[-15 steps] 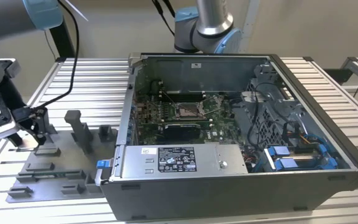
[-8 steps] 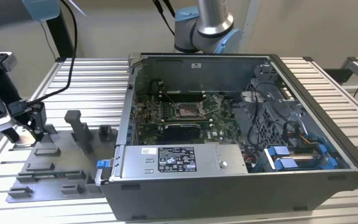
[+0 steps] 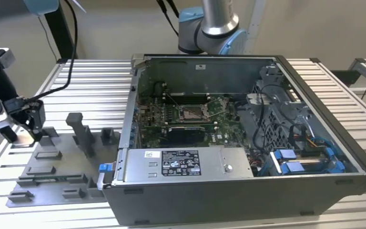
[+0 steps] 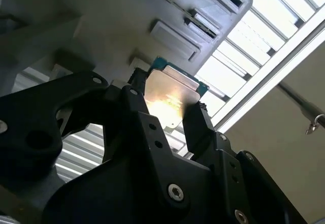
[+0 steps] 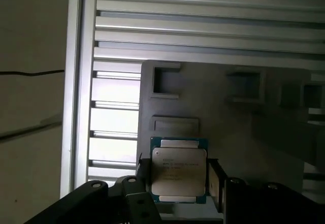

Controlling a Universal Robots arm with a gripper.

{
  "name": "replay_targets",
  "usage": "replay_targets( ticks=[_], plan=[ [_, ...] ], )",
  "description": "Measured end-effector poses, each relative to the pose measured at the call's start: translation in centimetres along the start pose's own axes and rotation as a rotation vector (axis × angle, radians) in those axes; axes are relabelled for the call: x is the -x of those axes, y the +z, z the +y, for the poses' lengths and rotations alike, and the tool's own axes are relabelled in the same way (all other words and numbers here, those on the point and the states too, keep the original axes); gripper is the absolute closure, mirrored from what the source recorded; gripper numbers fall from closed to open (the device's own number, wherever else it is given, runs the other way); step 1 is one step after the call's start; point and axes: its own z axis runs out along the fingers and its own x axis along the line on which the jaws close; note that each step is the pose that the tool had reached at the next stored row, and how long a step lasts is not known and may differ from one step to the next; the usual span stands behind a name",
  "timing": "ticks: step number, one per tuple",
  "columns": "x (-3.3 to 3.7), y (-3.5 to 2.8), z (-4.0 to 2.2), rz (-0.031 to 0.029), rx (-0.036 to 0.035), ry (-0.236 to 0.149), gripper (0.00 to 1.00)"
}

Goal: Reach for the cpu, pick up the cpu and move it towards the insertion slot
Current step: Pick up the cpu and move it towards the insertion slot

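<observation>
While the pincer clamped the cpu at the tray, the carry to the insertion slot, well apart, looked unstarted.

Glare on cpu top; wrist views dim, backlit.

cpu: silvery, green-rimmed, flat, clamped in pincer; insertion slot: metal-framed, well apart.

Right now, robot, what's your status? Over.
Gripper shut on cpu, at grey tray. Insertion slot inside computer case. Case wall stands between.
</observation>
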Motion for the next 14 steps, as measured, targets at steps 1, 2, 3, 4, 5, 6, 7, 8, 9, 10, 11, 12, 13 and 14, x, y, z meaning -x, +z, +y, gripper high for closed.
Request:
replay_targets(
  ticks=[1,2,3,4,5,6,7,8,9,10,11,12,13,14],
  plan=[
    [0.0,-0.11,0.01,0.0,0.0,0.0,1.0],
    [0.0,-0.23,0.01,0.0,0.0,0.0,1.0],
    [0.0,-0.36,0.02,0.0001,-0.0001,0.0,1.0],
    [0.0,-0.49,0.02,0.0,0.0,0.0,1.0],
    [0.0,-0.63,0.02,-0.0001,0.0,0.0,1.0],
    [0.0,-0.8,0.03,0.0,0.0,0.0,1.0],
    [0.0,-1.0,0.04,0.0,0.0,0.0,1.0],
    [0.0,-1.22,0.05,-0.0001,0.0001,0.0,1.0],
    [0.0,-1.45,0.05,0.0,0.0,0.0,1.0],
    [0.0,-1.72,0.06,0.0,0.0,0.0,1.0],
    [0.0,-1.95,0.07,0.0,0.0,0.0,1.0],
    [0.0,-2.13,0.08,-0.0001,0.0,0.0,1.0],
    [0.0,-2.29,0.08,0.0,0.0,0.0,1.0],
    [0.0,-2.48,0.09,-0.0001,0.0,0.0,1.0]
  ],
)
